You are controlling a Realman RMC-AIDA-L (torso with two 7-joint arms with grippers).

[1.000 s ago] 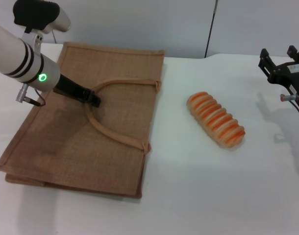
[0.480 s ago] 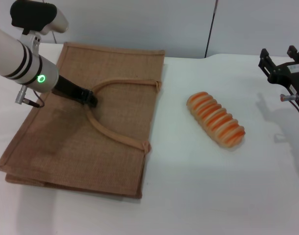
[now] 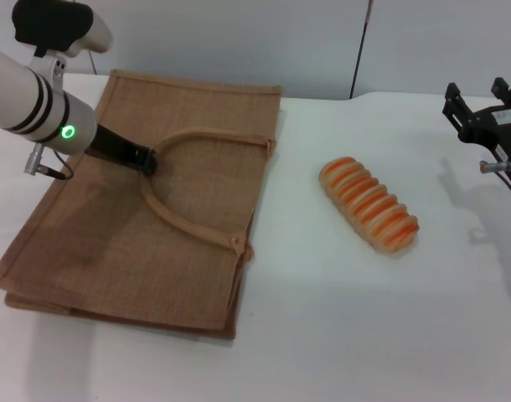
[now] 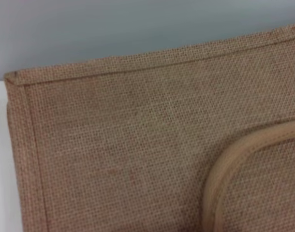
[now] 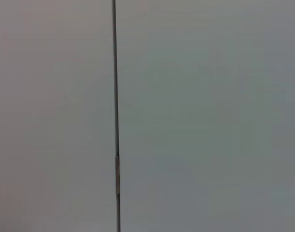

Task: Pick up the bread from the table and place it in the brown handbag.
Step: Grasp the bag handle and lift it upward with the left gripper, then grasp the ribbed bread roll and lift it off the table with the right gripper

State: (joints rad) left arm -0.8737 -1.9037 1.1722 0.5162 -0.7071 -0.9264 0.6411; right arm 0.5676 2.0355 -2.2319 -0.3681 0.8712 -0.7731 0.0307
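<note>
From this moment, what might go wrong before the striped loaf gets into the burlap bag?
1. The left hand is at the arched handle of the flat tan-brown burlap handbag; pulling may drag the whole bag across the white table rather than open it.
2. The bag lies flat with no opening visible, so the loaf may not enter.
3. The glossy cream loaf with orange ridges looks smooth and rounded; it may slip from the right hand, which waits at the table's far right.

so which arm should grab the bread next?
Right, probably. The bread lies on the table on the robot's right, nearer the right gripper, which hangs free. The left gripper is busy at the brown handbag's handle.
</note>
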